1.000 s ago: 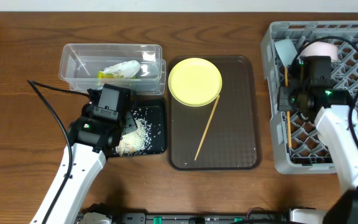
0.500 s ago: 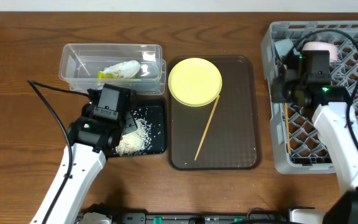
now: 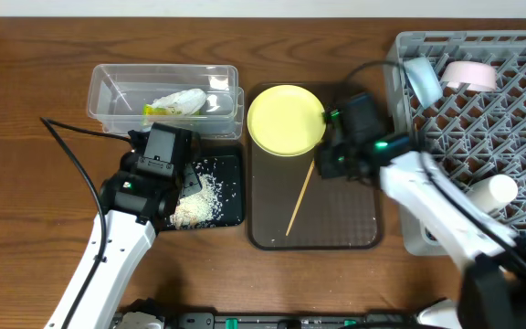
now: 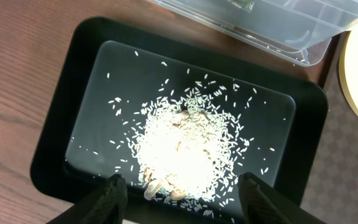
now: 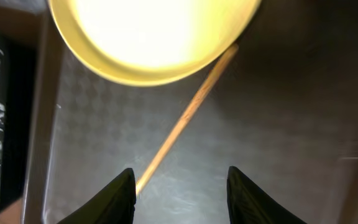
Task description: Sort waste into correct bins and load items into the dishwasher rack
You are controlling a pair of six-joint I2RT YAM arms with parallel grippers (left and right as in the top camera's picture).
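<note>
1. Lattice of grey plastic forms the dishwasher rack (image 3: 519, 91), square and peg-studded, at my right. A light blue bowl (image 3: 423, 78) and a pale bowl (image 3: 468, 73) sit along its far edge. A thin stick dropped crosswise could snag on those pegs.
2. The brown serving tray (image 3: 354, 219) is flat and matte, finely embossed, with a raised lip.
3. The clear tub (image 3: 108, 91) holds the green-yellow wrapper (image 3: 176, 102). The black tray (image 4: 61, 124), glossy and shallow, lies just beside it.
4. The yellow plate (image 3: 286, 119) is round, smooth and shiny, at the serving tray's far end.
5. My right gripper (image 5: 180, 180) hovers over the serving tray, fingers parted and empty. My left gripper (image 4: 180, 186) hangs over the black tray, likewise parted and empty.
6. The wooden chopstick (image 5: 185, 118) lies flat and slanted, its upper end right at the plate's rim. Pinched off-centre, it may roll or jolt the plate.
7. Rice grains (image 4: 185, 143) lie heaped in the black tray, tiny and loose. A brush from my left fingers would scatter them.
</note>
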